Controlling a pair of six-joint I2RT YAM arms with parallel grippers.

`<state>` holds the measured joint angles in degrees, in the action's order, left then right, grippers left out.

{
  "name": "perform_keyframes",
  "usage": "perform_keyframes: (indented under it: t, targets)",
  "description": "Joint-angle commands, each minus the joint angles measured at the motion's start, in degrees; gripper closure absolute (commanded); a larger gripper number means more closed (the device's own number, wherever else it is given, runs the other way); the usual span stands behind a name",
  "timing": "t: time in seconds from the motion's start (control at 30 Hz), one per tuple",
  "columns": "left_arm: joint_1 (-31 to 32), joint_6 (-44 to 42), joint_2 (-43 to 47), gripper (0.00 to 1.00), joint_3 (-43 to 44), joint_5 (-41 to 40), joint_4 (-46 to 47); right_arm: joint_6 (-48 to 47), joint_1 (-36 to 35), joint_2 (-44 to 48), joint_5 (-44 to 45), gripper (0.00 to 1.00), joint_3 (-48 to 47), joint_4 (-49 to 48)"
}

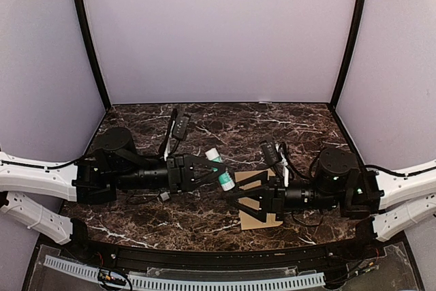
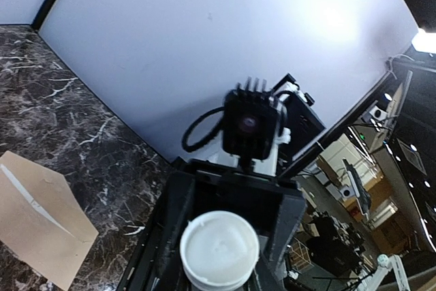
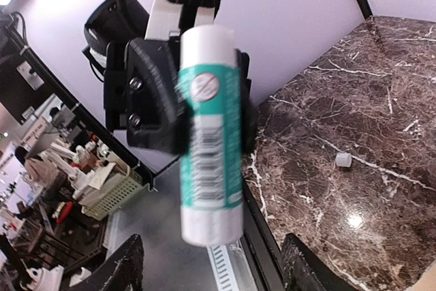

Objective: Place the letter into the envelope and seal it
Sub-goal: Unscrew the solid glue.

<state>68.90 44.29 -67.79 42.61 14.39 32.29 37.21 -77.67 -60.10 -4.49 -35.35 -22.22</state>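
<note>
Mid-table, the glue stick (image 1: 222, 170) sits clamped between the fingers of the left gripper (image 1: 216, 168), raised off the table (image 1: 225, 117). The right gripper (image 1: 240, 194) faces it from the right and slightly nearer, fingers spread, apart from it. The envelope (image 1: 252, 221) lies flat on the table under the right gripper. A corded camera is mounted on the left gripper, toward the back wall (image 1: 218, 32).

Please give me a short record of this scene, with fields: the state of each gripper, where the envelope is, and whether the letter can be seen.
left gripper: shut on the glue stick, held up off the table
right gripper: open, holding nothing, pointed at the glue stick
envelope: tan, flat on the marble table, partly under the right gripper
letter: not seen in any view
small white piece: perhaps a cap, loose on the table, apart from both grippers
</note>
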Motion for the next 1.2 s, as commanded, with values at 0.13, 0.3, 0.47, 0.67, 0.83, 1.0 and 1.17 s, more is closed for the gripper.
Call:
perform_keyframes:
  t: [0.13, 0.3, 0.47, 0.67, 0.83, 1.0, 1.17]
  targets:
    - [0.2, 1.7, 3.2, 1.00, 4.1, -15.3, -19.1, -5.4, -2.8, 0.6, 13.5, 0.34, -5.4, 14.7]
    - [0.2, 3.9, 2.0, 1.00, 4.7, -15.4, -20.6, -4.8, -2.9, -2.9, 17.1, 0.41, -7.4, 15.6]
    - [0.2, 4.4, 0.7, 1.00, 4.9, -14.6, -19.6, -5.2, -3.2, -7.1, 18.1, 0.50, -10.4, 15.4]
    - [0.2, 4.9, -0.8, 1.00, 5.5, -12.0, -18.3, -6.4, -3.4, -10.0, 18.6, 0.60, -13.2, 15.9]
    - [0.2, 4.8, -1.8, 1.00, 5.9, -11.8, -18.1, -6.5, -3.4, -12.3, 19.5, 0.67, -14.9, 17.7]
    - [0.2, 4.7, -1.7, 1.00, 5.9, -12.2, -18.5, -6.3, -3.4, -13.1, 19.4, 0.68, -14.9, 17.6]
    - [0.2, 4.6, -1.5, 1.00, 5.8, -12.1, -18.6, -5.8, -3.5, -13.6, 19.4, 0.67, -14.7, 17.5]
